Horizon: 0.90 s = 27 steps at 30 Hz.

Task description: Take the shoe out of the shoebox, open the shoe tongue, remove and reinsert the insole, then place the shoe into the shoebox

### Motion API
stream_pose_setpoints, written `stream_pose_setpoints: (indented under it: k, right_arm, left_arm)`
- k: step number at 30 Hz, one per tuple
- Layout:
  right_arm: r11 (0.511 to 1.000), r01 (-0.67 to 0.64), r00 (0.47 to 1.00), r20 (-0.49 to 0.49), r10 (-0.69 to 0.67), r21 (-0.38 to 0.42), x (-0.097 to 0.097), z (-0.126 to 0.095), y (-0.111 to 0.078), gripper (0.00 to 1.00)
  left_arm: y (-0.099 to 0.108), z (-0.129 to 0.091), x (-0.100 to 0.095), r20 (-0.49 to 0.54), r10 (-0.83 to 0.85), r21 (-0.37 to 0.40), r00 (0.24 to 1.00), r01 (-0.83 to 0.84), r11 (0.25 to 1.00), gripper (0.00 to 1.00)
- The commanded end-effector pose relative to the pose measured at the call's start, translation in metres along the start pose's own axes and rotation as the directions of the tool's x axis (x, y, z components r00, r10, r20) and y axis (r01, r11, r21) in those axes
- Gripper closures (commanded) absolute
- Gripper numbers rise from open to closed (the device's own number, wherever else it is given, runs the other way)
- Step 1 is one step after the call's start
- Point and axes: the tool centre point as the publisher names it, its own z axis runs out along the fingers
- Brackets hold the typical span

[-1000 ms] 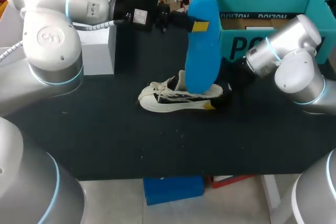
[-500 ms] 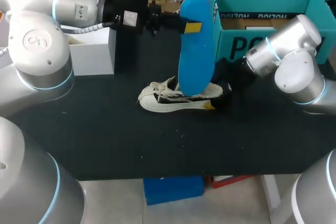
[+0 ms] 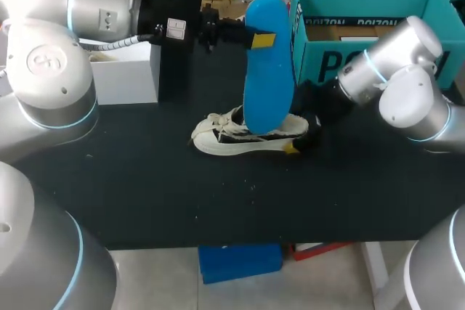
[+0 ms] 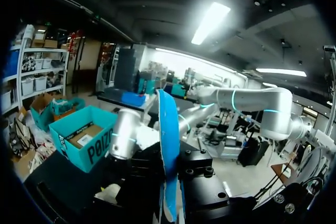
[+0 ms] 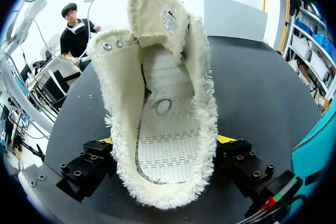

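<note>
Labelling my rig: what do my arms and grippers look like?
The left arm and right arm are silver-grey with light-blue joint rings; a ribbed grey cable follows the left one. The left gripper and right gripper are black with yellow tips.

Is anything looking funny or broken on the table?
The blue insole is out of the shoe, held upright over it, pinched in the left jaws. The shoe's inside shows bare. Nothing looks broken or spilled.
</note>
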Motion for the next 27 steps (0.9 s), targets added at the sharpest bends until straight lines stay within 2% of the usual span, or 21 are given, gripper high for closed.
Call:
stream_pose_setpoints:
  k: [1,6,12,20,27]
  right_arm:
    - [0.997,0.004,0.999,0.034,-0.007,0.078,0.004,-0.014,0.0,0.0]
    - [0.98,0.022,0.996,0.083,-0.039,0.198,0.008,-0.027,-0.001,0.0]
    - [0.935,0.03,0.99,0.115,-0.075,0.353,0.009,-0.033,0.0,0.0]
    - [0.88,0.049,0.988,0.106,-0.112,0.473,0.007,-0.038,0.006,0.0]
    - [0.843,0.069,0.987,0.086,-0.136,0.534,0.005,-0.04,0.013,0.0]
  left_arm:
    - [0.001,0.001,0.0,0.003,0.002,0.003,1.0,-0.002,1.0,1.0]
    - [0.001,0.001,0.0,0.003,0.002,0.003,1.0,-0.002,1.0,1.0]
    - [0.001,0.001,0.0,0.003,0.002,0.003,1.0,-0.002,1.0,1.0]
    - [0.001,0.001,0.0,0.003,0.002,0.003,1.0,-0.002,1.0,1.0]
    - [0.001,0.001,0.0,0.003,0.002,0.003,1.0,-0.002,1.0,1.0]
